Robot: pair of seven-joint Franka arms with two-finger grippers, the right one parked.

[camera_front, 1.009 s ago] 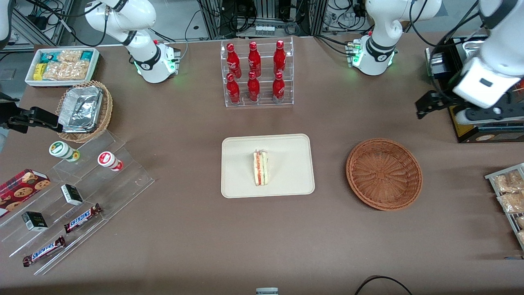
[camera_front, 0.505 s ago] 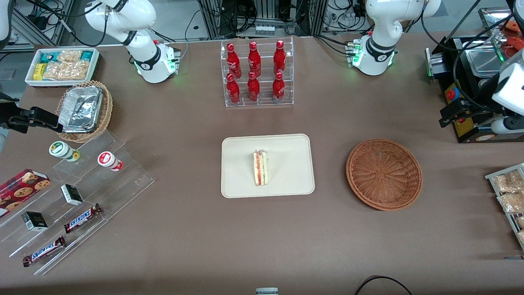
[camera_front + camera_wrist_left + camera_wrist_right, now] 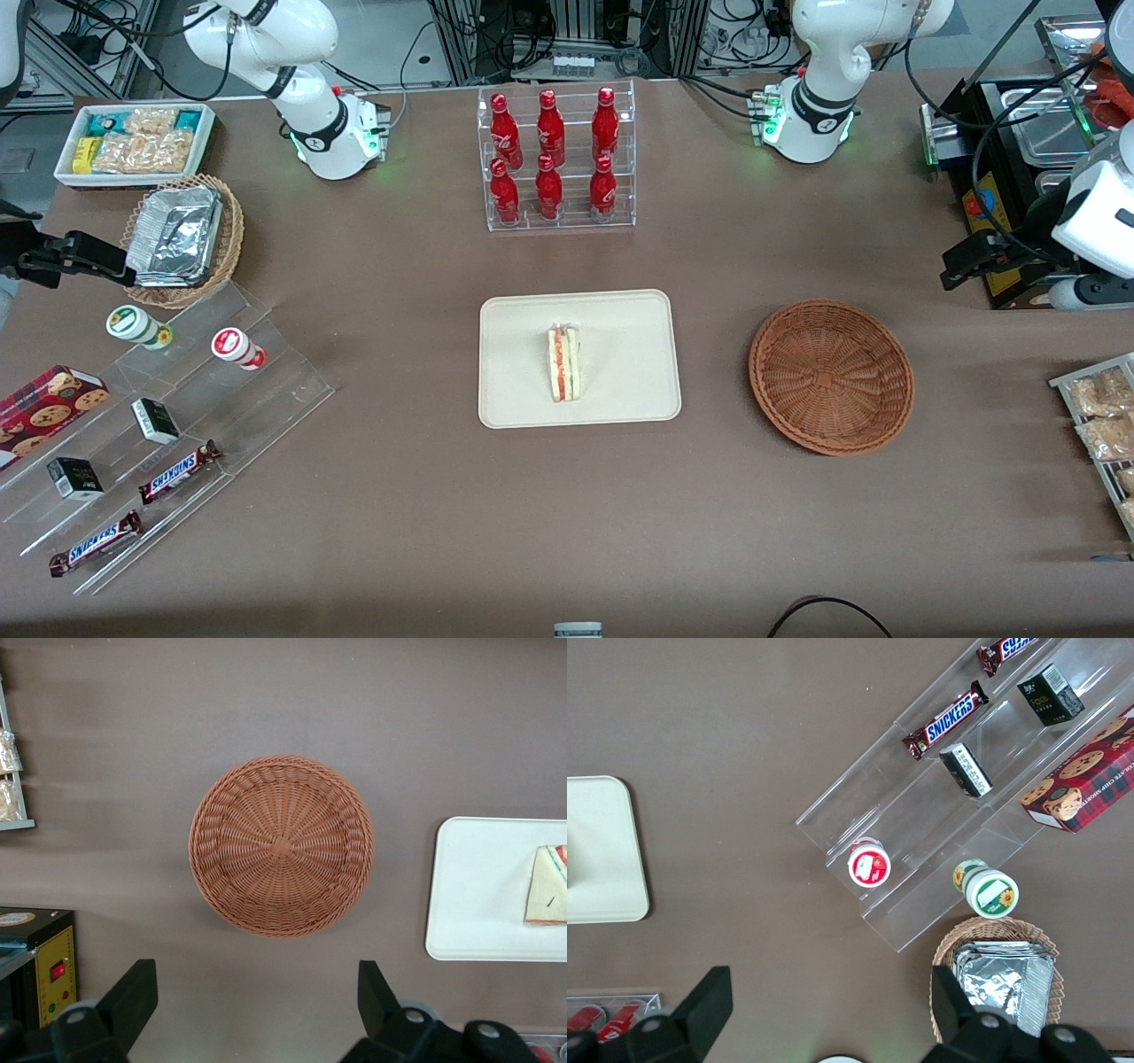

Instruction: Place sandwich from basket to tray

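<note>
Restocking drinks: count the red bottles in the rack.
6 red bottles: three on the acrylic rack's upper tier, three on the lower. None seem hidden.

A sandwich (image 3: 563,362) lies on the tray (image 3: 620,323) at the centre of the frame in the front view, the basket (image 3: 831,377) beside it on the table (image 3: 567,514) toward the working arm's end, the two apart. A rack of bottles (image 3: 554,159) stands in the upper centre of the frame, farther from the front camera than the tray. The gripper (image 3: 961,263) hangs at the frame's right edge, above the table near a black box (image 3: 997,266), its fingers (image 3: 131,994) spread wide with nothing between them, well apart from the basket
</note>
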